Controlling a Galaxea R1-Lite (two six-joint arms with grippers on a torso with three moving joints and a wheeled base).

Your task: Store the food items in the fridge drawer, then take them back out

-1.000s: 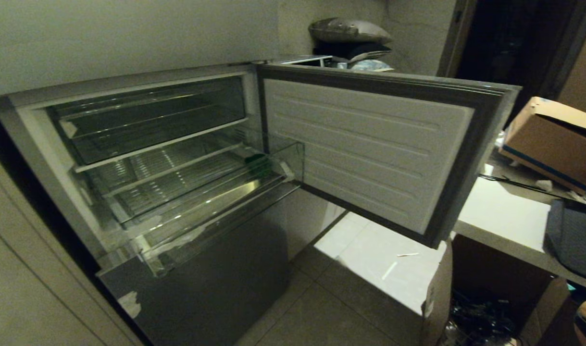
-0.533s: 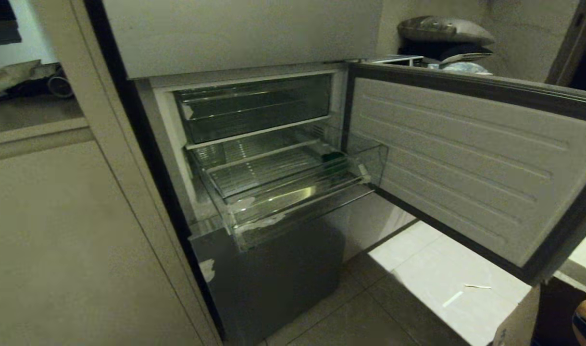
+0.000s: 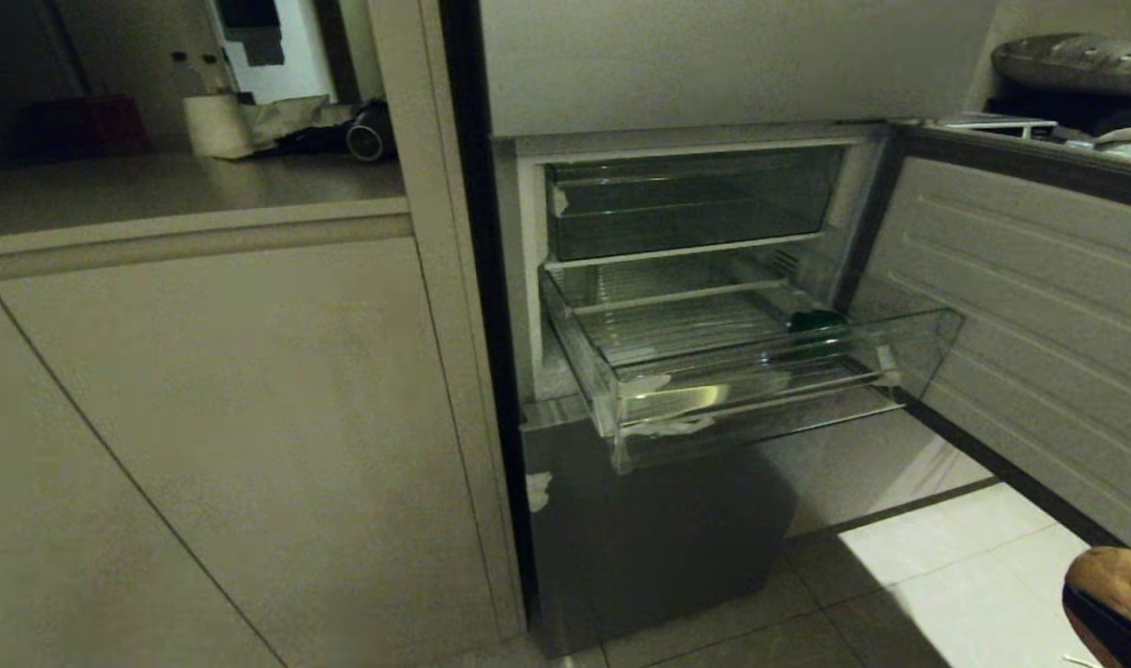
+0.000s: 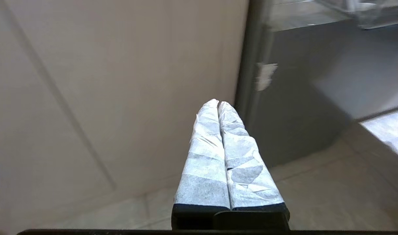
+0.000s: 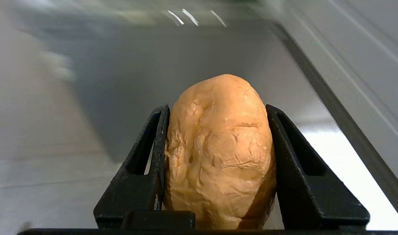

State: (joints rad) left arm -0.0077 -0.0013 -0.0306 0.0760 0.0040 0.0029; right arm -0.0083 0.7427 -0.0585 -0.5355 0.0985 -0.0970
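Observation:
The fridge drawer (image 3: 751,397), clear plastic with a ribbed floor and white tape scraps on its lip, stands pulled out of the open fridge. A small dark green food item (image 3: 816,321) lies in its back right corner. My right gripper (image 5: 217,108) is shut on a tan, wrinkled, bread-like lump (image 5: 218,147). That lump (image 3: 1117,575) shows at the head view's lower right corner, low and to the right of the drawer. My left gripper (image 4: 217,103), its fingers wrapped in white tape, is shut on nothing and hangs low before the cabinet beside the fridge.
The fridge door (image 3: 1029,306) hangs open to the right of the drawer. A shorter clear compartment (image 3: 695,199) sits above it, a grey steel panel (image 3: 658,538) below. Beige cabinets (image 3: 250,417) and a counter (image 3: 157,190) fill the left. Tiled floor (image 3: 936,566) lies below the door.
The whole head view has swung, so the fridge now sits right of centre and the cardboard box and table are out of view. The held lump shows more at the corner.

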